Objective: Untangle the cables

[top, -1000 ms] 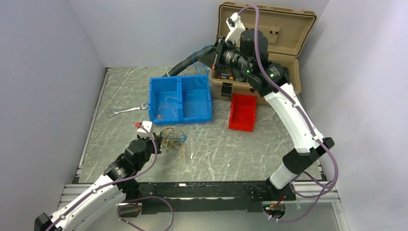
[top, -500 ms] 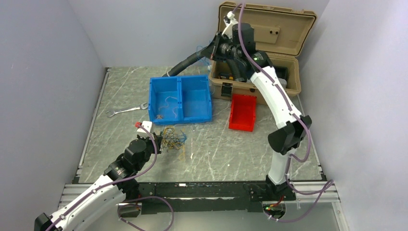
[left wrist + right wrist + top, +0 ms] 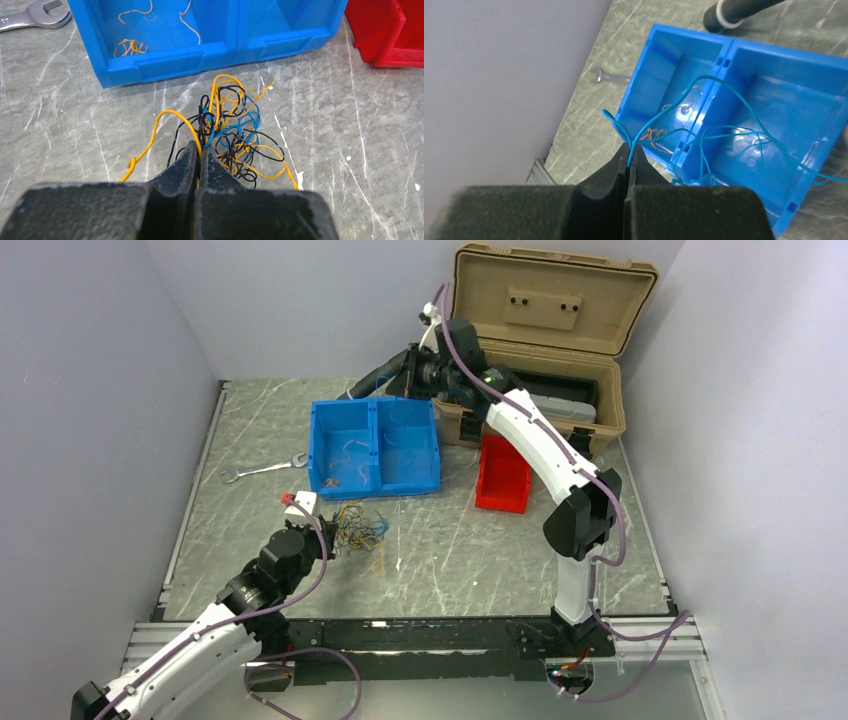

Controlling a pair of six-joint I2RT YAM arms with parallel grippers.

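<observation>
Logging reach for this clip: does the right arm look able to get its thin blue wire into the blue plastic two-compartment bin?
Probably yes. The right tool, shut on the thin blue wire, hangs above the blue plastic two-compartment bin, and nothing lies between them.

cables (image 3: 235, 135): partly behind left end effector (image 3: 199, 149) | wrench (image 3: 22, 19): cut at left edge | hose (image 3: 744, 8): cut at top

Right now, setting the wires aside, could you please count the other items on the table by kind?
Bins: 2, the blue bin and the red bin
Tan case: 1
Wrench: 1
Black hose: 1
Total: 5
</observation>
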